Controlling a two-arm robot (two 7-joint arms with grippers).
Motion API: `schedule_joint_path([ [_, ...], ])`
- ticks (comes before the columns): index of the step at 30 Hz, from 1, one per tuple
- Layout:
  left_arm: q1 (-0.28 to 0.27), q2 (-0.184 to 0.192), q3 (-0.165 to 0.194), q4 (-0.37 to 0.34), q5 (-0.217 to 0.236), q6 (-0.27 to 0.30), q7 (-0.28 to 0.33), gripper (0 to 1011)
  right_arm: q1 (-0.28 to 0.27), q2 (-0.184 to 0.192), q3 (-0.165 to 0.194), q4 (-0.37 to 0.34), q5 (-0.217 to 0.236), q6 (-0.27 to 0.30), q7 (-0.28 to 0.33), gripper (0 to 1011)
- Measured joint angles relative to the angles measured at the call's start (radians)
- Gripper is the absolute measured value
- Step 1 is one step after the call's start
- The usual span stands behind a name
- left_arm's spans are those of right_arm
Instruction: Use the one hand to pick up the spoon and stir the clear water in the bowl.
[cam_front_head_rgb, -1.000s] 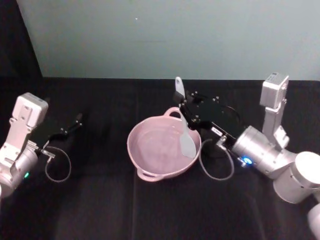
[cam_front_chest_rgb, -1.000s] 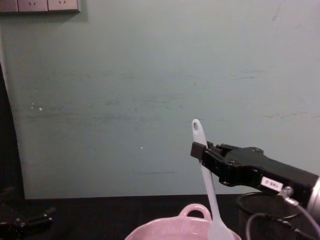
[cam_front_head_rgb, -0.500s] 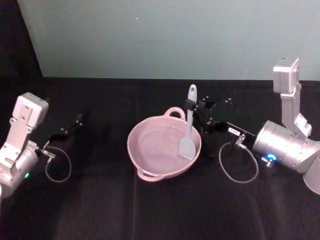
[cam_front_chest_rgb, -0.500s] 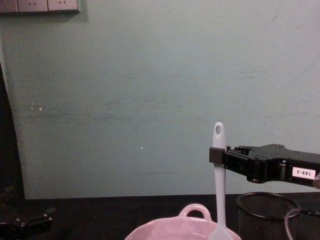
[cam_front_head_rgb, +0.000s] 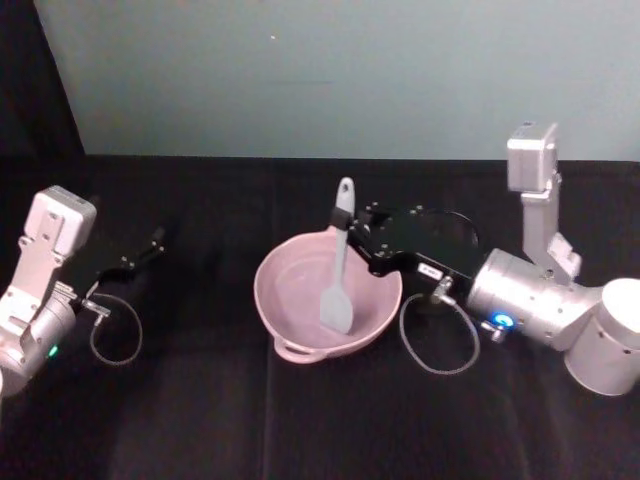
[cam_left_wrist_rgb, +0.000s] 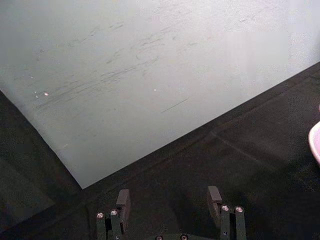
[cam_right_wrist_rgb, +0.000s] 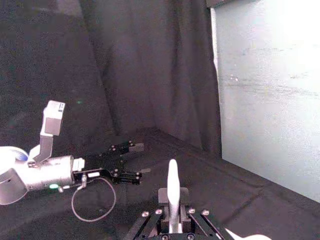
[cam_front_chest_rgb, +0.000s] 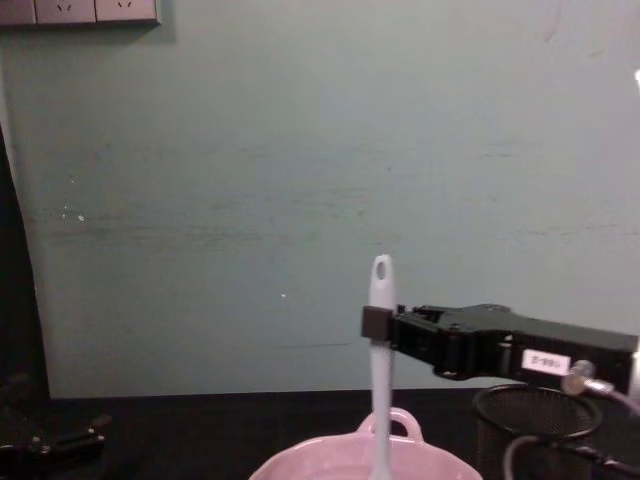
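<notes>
The pale pink bowl (cam_front_head_rgb: 268, 290) sits mid-table with clear water in it. The white spoon (cam_front_head_rgb: 340, 262) stands nearly upright, its flat head down in the water near the bowl's middle. My right gripper (cam_front_head_rgb: 350, 226), black with a white label, is shut on the spoon's handle just below its holed end. From the chest, the spoon (cam_front_chest_rgb: 380, 300) rises from the bowl (cam_front_chest_rgb: 310, 467), and the right gripper (cam_front_chest_rgb: 376, 324) clamps it from the right. The spoon handle (cam_right_wrist_rgb: 173, 186) shows upright in the right wrist view. My left gripper (cam_front_head_rgb: 143, 252) rests open at the far left.
A black wire-mesh cup (cam_front_chest_rgb: 536, 420) stands right of the bowl, under my right arm. A cable loop (cam_front_head_rgb: 436, 340) hangs from my right arm beside the bowl. The pale wall runs along the table's far edge. The left gripper (cam_left_wrist_rgb: 169, 199) faces that wall.
My right gripper swung left with the spoon. The spoon head slid from the bowl's right side to its middle. The left arm stayed still.
</notes>
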Motion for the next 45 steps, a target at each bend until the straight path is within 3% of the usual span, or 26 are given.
schedule_joint_path([
  [11,0.0,0.0,0.0,0.0,0.0,0.0,0.0,1011,0.056,-0.097,-0.047,0.121,-0.025,-0.094,-0.035,126],
  [17,0.0,0.0,0.0,0.0,0.0,0.0,0.0,1011,0.093,-0.15,-0.048,0.21,-0.098,-0.179,-0.089,127],
  [22,0.0,0.0,0.0,0.0,0.0,0.0,0.0,1011,0.103,-0.153,-0.036,0.227,-0.149,-0.21,-0.125,127],
  [30,0.0,0.0,0.0,0.0,0.0,0.0,0.0,1011,0.077,-0.11,-0.008,0.174,-0.176,-0.171,-0.137,127],
  [33,0.0,0.0,0.0,0.0,0.0,0.0,0.0,1011,0.054,-0.093,0.008,0.132,-0.163,-0.14,-0.125,126],
  [38,0.0,0.0,0.0,0.0,0.0,0.0,0.0,1011,0.027,-0.079,0.032,0.08,-0.101,-0.07,-0.102,127],
  [45,0.0,0.0,0.0,0.0,0.0,0.0,0.0,1011,0.026,-0.072,0.04,0.056,-0.058,-0.031,-0.095,127],
])
